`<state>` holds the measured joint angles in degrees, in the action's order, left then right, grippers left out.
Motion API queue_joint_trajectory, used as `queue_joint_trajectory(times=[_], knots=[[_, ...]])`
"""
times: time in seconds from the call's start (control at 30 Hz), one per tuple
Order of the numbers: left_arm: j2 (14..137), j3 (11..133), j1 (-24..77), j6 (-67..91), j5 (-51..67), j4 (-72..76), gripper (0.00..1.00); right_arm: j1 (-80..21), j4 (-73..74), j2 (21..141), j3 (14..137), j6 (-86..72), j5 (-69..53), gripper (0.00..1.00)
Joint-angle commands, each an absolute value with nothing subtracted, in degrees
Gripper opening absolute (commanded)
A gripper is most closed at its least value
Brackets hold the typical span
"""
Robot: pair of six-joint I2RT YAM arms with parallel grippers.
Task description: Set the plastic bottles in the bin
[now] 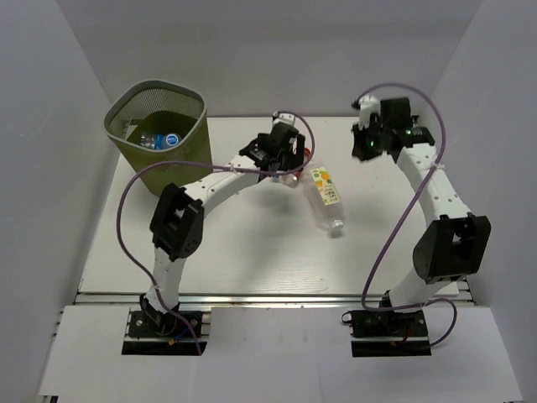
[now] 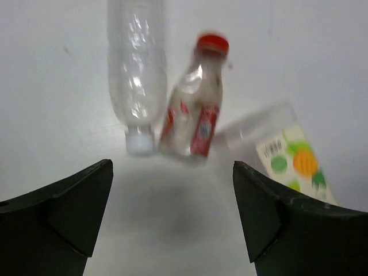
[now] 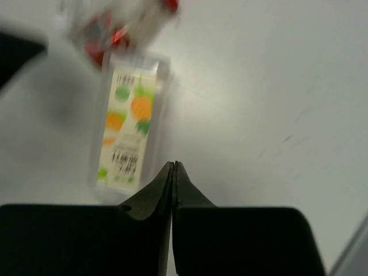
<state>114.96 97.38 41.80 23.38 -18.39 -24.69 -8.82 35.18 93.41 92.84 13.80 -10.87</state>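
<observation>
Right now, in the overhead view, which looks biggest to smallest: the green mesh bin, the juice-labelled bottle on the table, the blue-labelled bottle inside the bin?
1. Olive-green wire-mesh bin, clearly largest.
2. Clear plastic bottle with the yellow-green juice label.
3. Blue-labelled clear plastic bottle, smallest-looking, though partly hidden in the bin, so unsure.

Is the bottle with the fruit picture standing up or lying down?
Lying down: the fruit-label bottle lies flat on the table, its label facing up.

white table (image 1: 252,252); mesh bin (image 1: 170,164), three bottles (image 1: 327,197)
</observation>
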Motion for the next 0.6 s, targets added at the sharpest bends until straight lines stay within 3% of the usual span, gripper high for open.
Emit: queue_joint_trajectory(times=[0.0, 0.07, 0.1, 0.2, 0.57], knots=[[121.26, 112.38, 37.72, 21.01, -24.16, -31.45, 0.94, -8.35, 43.86, 84.21, 87.2, 18.02, -21.27, 0.0], [128.3, 122.37, 36.22, 20.21, -24.69, -35.13, 0.94, -7.65, 43.25, 80.7, 83.07, 18.37, -23.01, 0.01], [130.58, 125.3, 34.99, 20.21, -24.7, -36.29, 0.93, -7.56, 43.16, 79.9, 79.92, 18.37, -23.29, 0.14], [136.92, 132.35, 32.79, 18.55, -23.65, -37.62, 0.93, -6.94, 43.07, 77.26, 75.87, 17.06, -24.87, 0.27], [143.17, 134.21, 31.73, 18.54, -14.33, -28.12, 0.92, -5.1, 43.33, 72.33, 70.14, 16.0, -25.05, 0.35]])
